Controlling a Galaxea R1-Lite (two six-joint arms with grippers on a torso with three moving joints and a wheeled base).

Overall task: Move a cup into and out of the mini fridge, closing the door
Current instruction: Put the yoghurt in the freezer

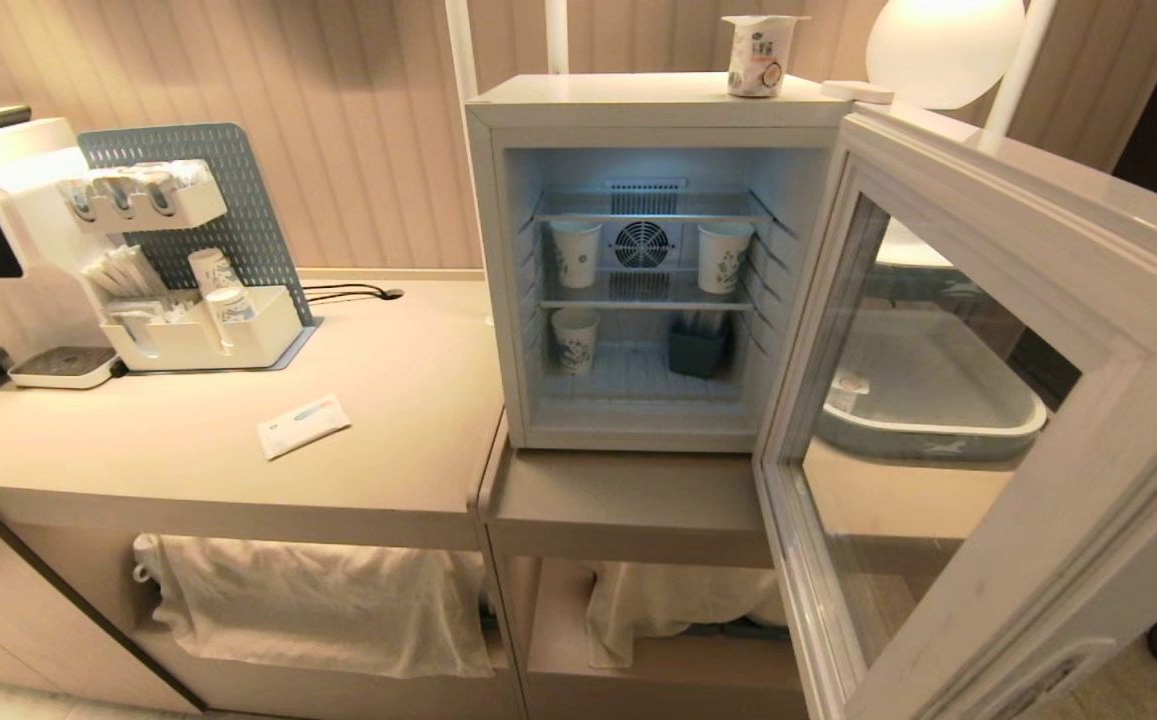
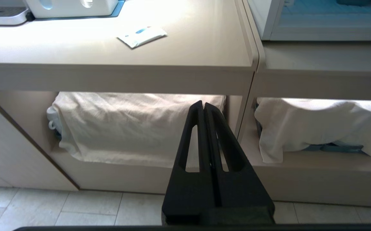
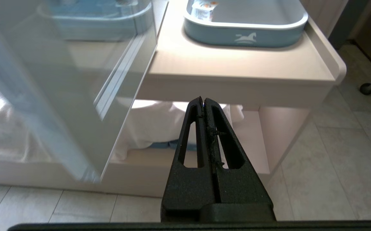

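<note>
The small white cup with a flat foil lid sits on top of the boxy white mini fridge. Its glass door hangs wide open. Only the wrist views show the black pointy left claw and right claw, both closed and empty, in the air in front of the cabinets, far from the cup.

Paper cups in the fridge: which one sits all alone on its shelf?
The paper cup on the lower shelf, left side, beside a dark holder. The other two cups share the shelf above, flanking the fan.
</note>
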